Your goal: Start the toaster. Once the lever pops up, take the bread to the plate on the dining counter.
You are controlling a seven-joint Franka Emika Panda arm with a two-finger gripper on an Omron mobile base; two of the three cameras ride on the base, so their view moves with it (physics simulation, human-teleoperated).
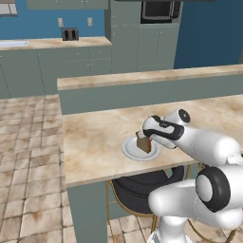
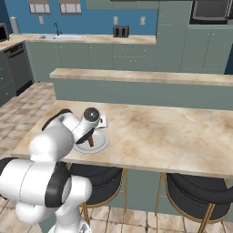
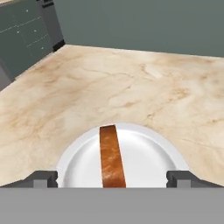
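The bread [image 3: 111,157] stands on its crust edge on the white plate [image 3: 146,151], which sits on the dining counter [image 3: 109,87]. My gripper [image 3: 111,179] hangs just over the plate, open. Its two fingertips [image 3: 43,178] are set wide to either side of the slice with clear gaps, touching nothing. From the base views the bread [image 1: 144,144] [image 2: 91,139] shows right under the gripper [image 1: 143,137] [image 2: 91,133], on the plate [image 1: 129,151] [image 2: 102,144] near the front of the dining counter [image 1: 95,137] [image 2: 173,132]. The toaster [image 1: 70,33] [image 2: 120,31] stands far off on the back kitchen counter.
A raised marble ledge [image 1: 142,78] [image 2: 145,76] runs along the far side of the counter. Black round stools [image 1: 137,187] [image 2: 200,195] are tucked under its front edge. A sink [image 2: 59,37] and a dishwasher [image 2: 18,66] lie at the back left.
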